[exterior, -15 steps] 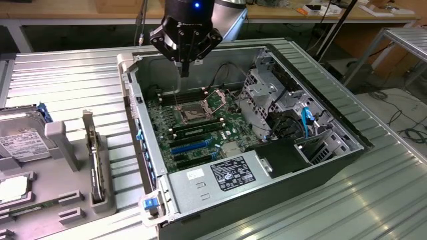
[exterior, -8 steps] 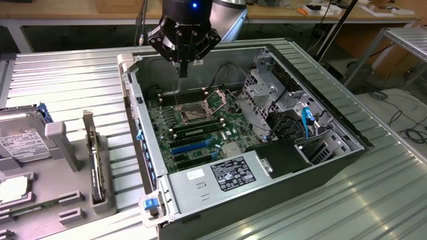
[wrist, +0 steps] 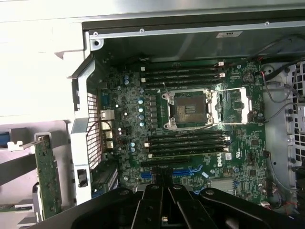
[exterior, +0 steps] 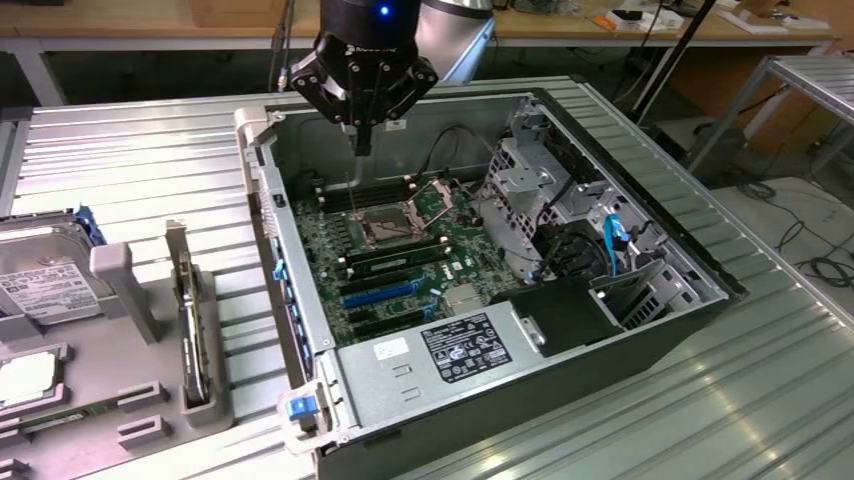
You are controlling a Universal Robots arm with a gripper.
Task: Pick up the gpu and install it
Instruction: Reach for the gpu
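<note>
Wrist view shows the hand [wrist: 163,186] pinched closed, empty, above the Dell-marked motherboard [wrist: 238,148], gpu [wrist: 47,176] apart.

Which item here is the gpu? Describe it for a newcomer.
Find the open computer case; a grey parts rack sits on the exterior view's left of it. The gpu stands on edge in the rack slot nearest the case. Unlike the flat, white-labelled hard drive, it is a thin green card with a silver end bracket.
</note>
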